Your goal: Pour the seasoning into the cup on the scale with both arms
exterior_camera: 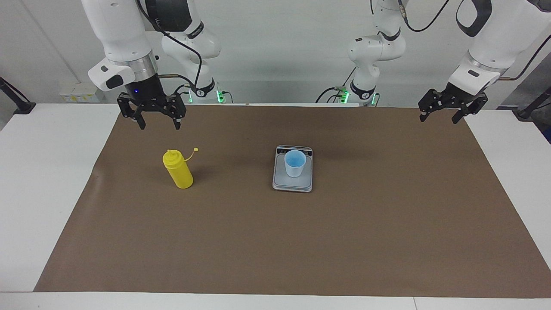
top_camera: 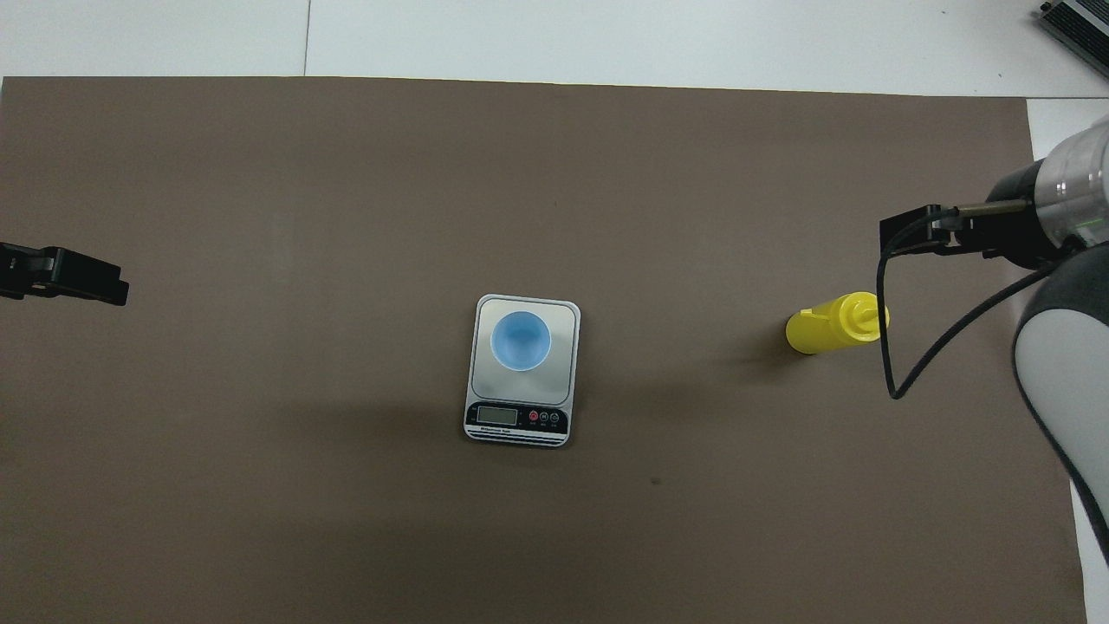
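Note:
The yellow seasoning bottle stands upright on the brown mat toward the right arm's end, its small cap hanging off on its tether; it also shows in the overhead view. The pale blue cup stands on the silver-grey scale at the middle of the mat. My right gripper is open and empty, points straight down, and hangs in the air over the mat beside the bottle, apart from it. My left gripper is open and empty, and waits over the mat's edge at the left arm's end.
The brown mat covers most of the white table. The scale's display strip faces the robots. A cable loop hangs from the right arm beside the bottle.

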